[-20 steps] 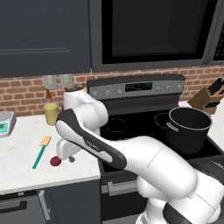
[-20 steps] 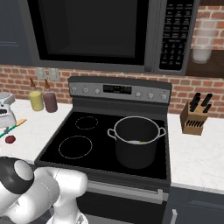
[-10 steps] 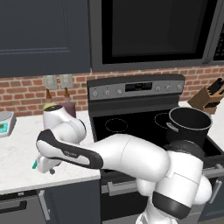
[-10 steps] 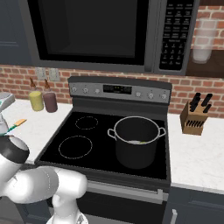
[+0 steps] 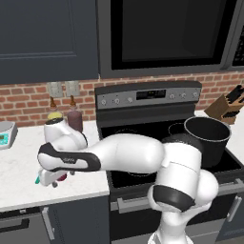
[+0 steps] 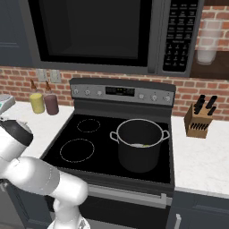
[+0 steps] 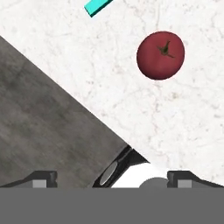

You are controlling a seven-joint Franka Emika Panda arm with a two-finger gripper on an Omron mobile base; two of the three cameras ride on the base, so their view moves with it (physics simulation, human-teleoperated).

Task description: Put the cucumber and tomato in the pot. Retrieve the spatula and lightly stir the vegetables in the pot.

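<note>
We note a teal spatula handle end point(image 7: 97, 6) near the dark red round tomato point(image 7: 160, 55) on the white marble counter point(image 7: 131, 96). The gripper point(image 7: 112, 178) fingers stand spread wide, empty; the tomato lies ahead, untouched.

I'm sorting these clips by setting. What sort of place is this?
A rendered home kitchen, it seems: a black glass-top electric stove bearing a large black pot, a dark built-in microwave above, and a wooden knife block on the white marble counter.
</note>
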